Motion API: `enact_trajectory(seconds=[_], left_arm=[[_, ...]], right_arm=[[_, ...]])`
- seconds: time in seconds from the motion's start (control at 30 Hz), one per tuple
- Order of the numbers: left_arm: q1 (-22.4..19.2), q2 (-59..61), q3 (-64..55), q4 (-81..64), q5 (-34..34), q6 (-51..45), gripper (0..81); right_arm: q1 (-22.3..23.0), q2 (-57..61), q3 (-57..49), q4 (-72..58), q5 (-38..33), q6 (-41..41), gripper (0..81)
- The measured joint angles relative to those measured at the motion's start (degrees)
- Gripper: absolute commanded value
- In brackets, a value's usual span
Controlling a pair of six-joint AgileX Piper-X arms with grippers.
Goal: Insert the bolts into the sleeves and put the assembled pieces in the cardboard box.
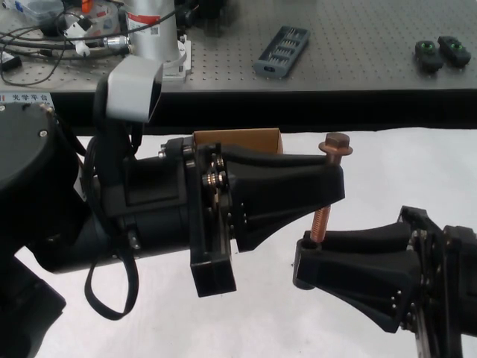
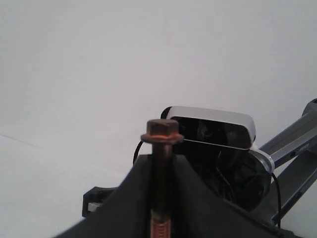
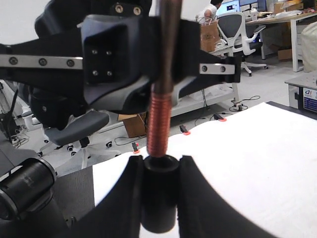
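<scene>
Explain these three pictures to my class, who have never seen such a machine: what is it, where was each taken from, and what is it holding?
This is a robot with two arms at a bench, each ending in a two-fingered gripper. The high view looks down from behind the arms; the other two come from a camera on each wrist. The left gripper is shut on a copper-coloured bolt, held roughly upright, head on top. The right gripper is shut on a black sleeve directly under it. The bolt's threaded end is at the sleeve's mouth; whether it has gone in is hard to tell. Beyond the left gripper a cardboard box stands on the white surface.
</scene>
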Motion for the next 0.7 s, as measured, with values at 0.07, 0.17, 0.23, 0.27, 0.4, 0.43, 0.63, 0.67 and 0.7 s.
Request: enact_trajectory(seconds=[0.07, 0.17, 0.23, 0.27, 0.4, 0.43, 0.63, 0.67, 0.7], left_arm=[[0.0, 0.0, 0.0, 0.0, 0.0, 0.0, 0.6], [0.0, 0.0, 0.0, 0.0, 0.0, 0.0, 0.6], [0.0, 0.0, 0.0, 0.0, 0.0, 0.0, 0.6], [0.0, 0.0, 0.0, 0.0, 0.0, 0.0, 0.6], [0.0, 0.0, 0.0, 0.2, 0.0, 0.0, 0.6], [0.0, 0.0, 0.0, 0.3, 0.0, -0.1, 0.6], [0.0, 0.0, 0.0, 1.3, 0.3, -0.1, 0.6], [0.0, 0.0, 0.0, 1.3, 0.3, -0.1, 0.6], [0.0, 0.0, 0.0, 1.3, 0.4, -0.1, 0.6]], right_arm=[[0.0, -0.3, 0.0, 0.0, -0.1, 0.0, 3.9], [0.0, -0.4, 0.0, 0.0, -0.1, 0.0, 3.9], [0.0, -0.4, 0.0, 0.0, -0.1, 0.0, 3.9], [0.0, -0.4, 0.0, -0.1, -0.1, 0.0, 3.9], [0.0, -0.4, 0.0, -1.1, -0.1, 0.0, 3.9], [0.0, -0.4, 0.0, -1.5, -0.1, 0.0, 3.9], [0.0, -0.4, 0.0, -2.9, 0.9, 0.0, 3.9], [0.0, -0.4, 0.0, -2.9, 0.8, 0.0, 3.9], [0.0, -0.4, 0.0, -2.9, 0.8, 0.0, 3.9]])
